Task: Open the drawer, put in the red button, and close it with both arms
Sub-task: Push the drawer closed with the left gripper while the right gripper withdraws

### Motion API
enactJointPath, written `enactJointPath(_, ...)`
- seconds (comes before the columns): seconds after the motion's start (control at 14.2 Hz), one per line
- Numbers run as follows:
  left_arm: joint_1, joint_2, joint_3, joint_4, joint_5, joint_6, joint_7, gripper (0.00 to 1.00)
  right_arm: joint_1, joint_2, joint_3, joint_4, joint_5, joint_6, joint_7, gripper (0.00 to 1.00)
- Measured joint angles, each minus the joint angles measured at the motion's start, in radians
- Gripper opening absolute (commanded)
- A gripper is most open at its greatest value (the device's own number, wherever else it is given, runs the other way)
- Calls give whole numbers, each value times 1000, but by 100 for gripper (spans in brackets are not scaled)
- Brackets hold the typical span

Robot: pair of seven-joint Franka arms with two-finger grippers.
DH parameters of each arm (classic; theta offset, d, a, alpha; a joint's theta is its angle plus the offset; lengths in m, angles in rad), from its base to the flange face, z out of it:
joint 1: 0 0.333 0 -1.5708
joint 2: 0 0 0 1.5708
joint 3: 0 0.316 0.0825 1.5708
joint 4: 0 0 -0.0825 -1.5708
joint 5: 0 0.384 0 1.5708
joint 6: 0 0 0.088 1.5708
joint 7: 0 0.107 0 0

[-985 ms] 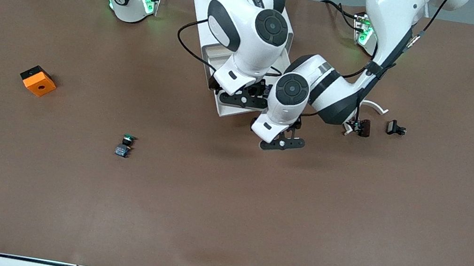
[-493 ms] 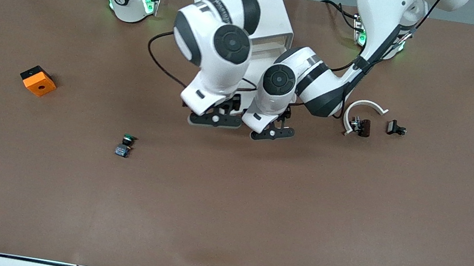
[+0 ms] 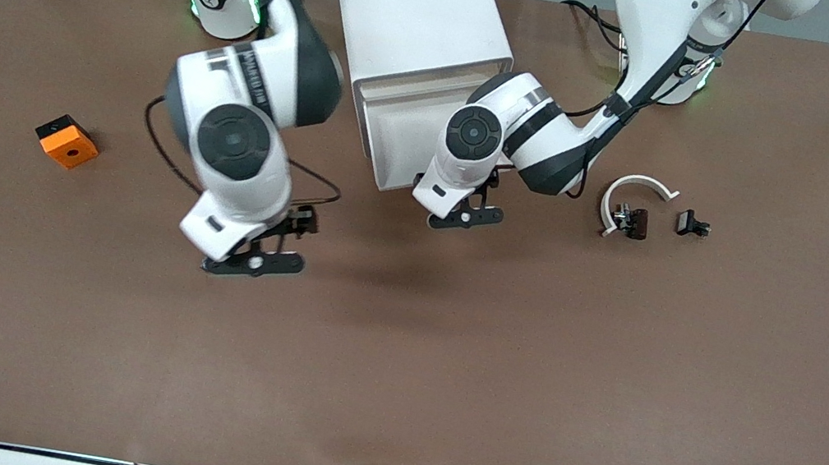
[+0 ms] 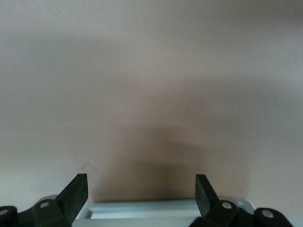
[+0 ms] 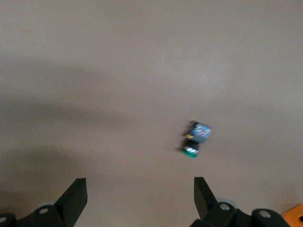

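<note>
The white cabinet (image 3: 416,12) stands at the table's back middle, and its top drawer (image 3: 408,127) is pulled out toward the front camera. My left gripper (image 3: 464,216) is open and empty, low at the drawer's front corner. The drawer's rim (image 4: 165,208) shows between its open fingertips (image 4: 141,183). My right gripper (image 3: 252,262) is open and empty, over the mat toward the right arm's end. It (image 5: 139,185) looks down on a green-capped button (image 5: 195,141), which the arm hides in the front view. A small dark-red part (image 3: 635,222), seemingly the red button, lies toward the left arm's end.
A white curved piece (image 3: 638,186) lies against the dark-red part, with a small black clip (image 3: 692,224) beside it. An orange block (image 3: 66,141) lies toward the right arm's end. The brown mat (image 3: 440,386) covers the table.
My right gripper swung away from the drawer toward the right arm's end and now hangs over the green-capped button. My left gripper moved in to the drawer's front corner.
</note>
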Motion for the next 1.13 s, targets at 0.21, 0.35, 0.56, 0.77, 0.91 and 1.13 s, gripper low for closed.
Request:
enactJointPath(0.21, -1, 3, -24, -1, -30, -11, -1, 100, -122, -3, 1, 1, 2, 3, -133, 100)
enactJointPath(0.35, -7, 6, -39, -3, -65, -13, -8, 100, -203, -10, 2, 1, 3, 3, -196, 100)
enactJointPath(0.56, -43, 11, -45, -6, -100, -24, -54, 100, -274, -36, 2, 2, 4, 1, -237, 100)
enactJointPath(0.77, -87, 17, -48, -7, -108, -29, -104, 100, -306, -79, 1, 3, 4, -27, -236, 100)
enactJointPath(0.91, -102, 21, -48, -7, -119, -29, -125, 100, -342, -115, 0, 3, 4, -71, -236, 100)
enactJointPath(1.13, -108, 23, -48, -7, -177, -29, -132, 100, -399, -160, 1, 3, 4, -112, -238, 100)
